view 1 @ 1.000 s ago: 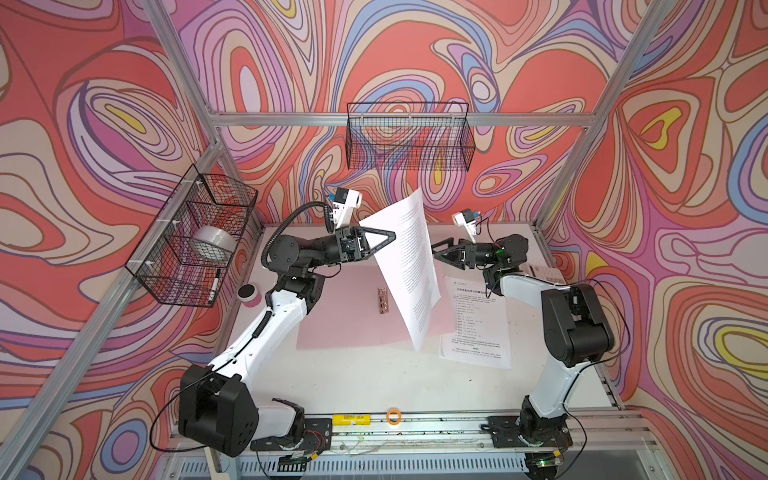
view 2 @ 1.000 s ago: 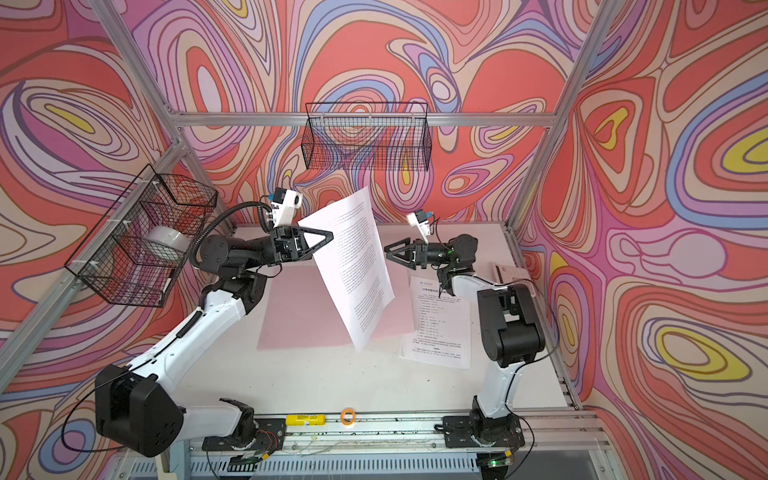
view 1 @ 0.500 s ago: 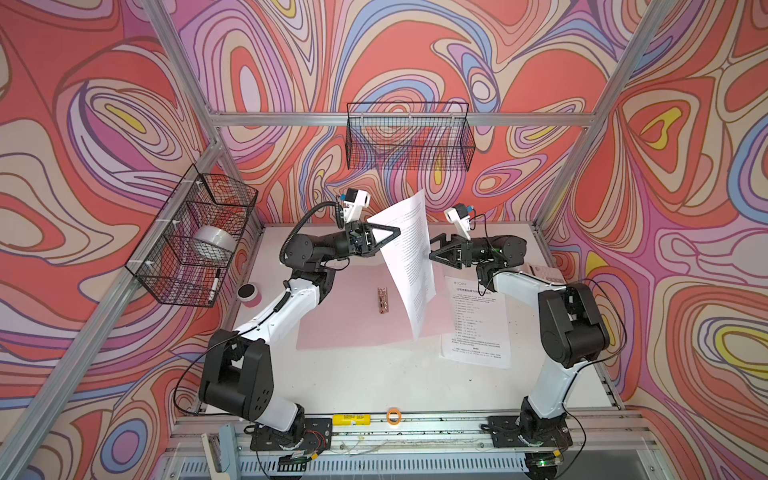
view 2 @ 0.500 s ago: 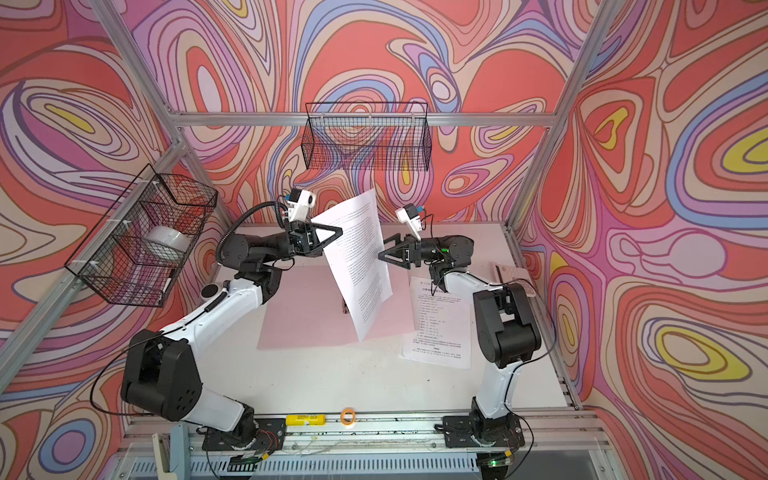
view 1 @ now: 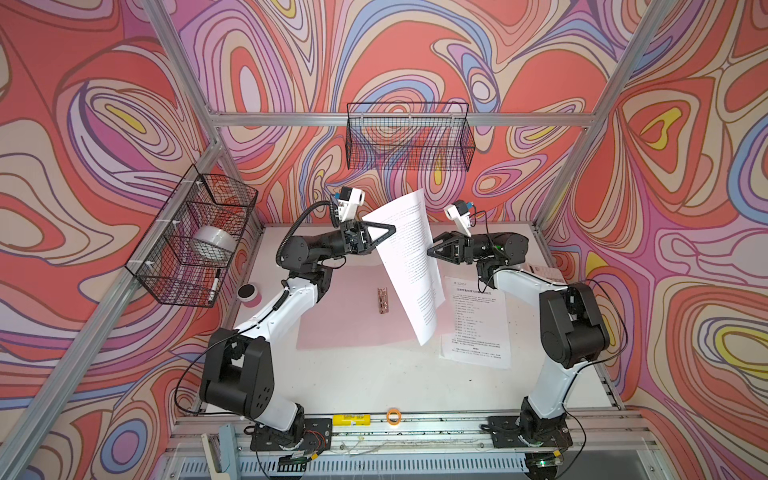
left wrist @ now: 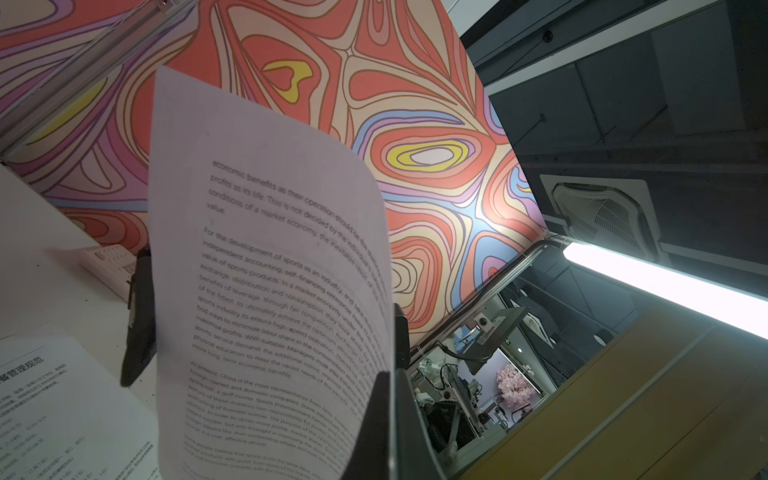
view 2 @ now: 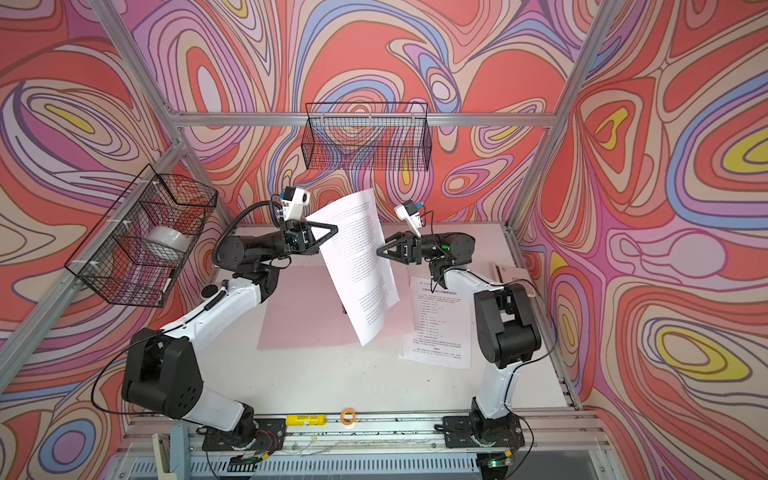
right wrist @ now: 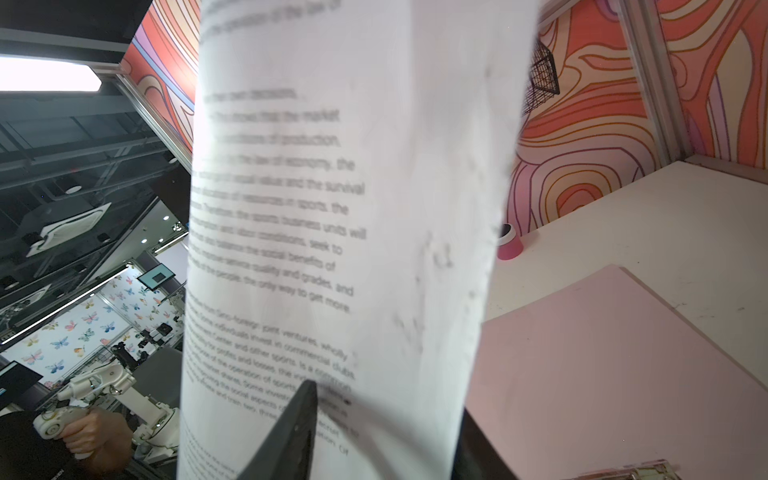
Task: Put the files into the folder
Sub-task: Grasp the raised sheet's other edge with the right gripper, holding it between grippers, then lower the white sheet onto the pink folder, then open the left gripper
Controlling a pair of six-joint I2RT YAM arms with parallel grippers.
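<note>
White printed sheet (view 1: 409, 266) hangs pinched in the left pincer (view 1: 392, 228), right pincer (view 1: 429, 251) gaping astride its edge.

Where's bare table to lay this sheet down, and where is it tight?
Free: the left half of the pale-pink plastic folder, left of its metal clip; the white tabletop strip between the folder's near edge and the front rail. Crowded: right of the folder, where a heading-printed white sheet lies beside the hanging printed sheet.

White-shelled left arm (view 1: 286, 307) at eight o'clock, twin right arm (view 1: 519, 282) at four: bulky black joints (view 1: 237, 374), ribbed black hose (view 1: 297, 224), white wrist cameras (view 1: 348, 203).
</note>
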